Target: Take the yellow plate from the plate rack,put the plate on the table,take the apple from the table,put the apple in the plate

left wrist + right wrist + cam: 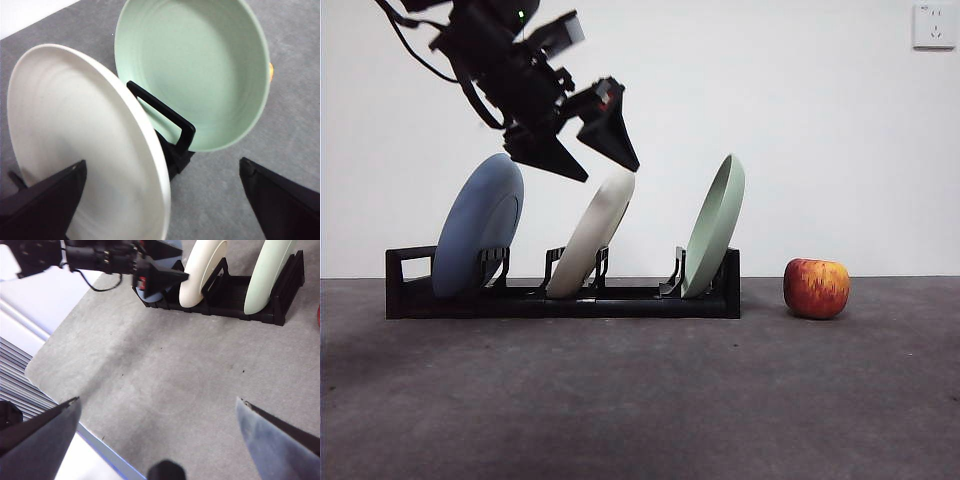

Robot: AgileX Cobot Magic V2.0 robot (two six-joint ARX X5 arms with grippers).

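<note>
Above the middle of the plate rack, the left end effector hangs with its jaws spread wide, astride the top rim of the yellow plate without visibly touching it. That cream-coloured plate leans in the rack's middle slot, between a blue plate near the loop handle end and a pale green plate at the other end. On the left wrist camera the cream plate sits between the two black jaws, with the green plate just behind it. Well to the side of the rack, the apple rests on the grey worktop. Away from the rack, the right end effector waits over bare worktop, jaws open.
</note>
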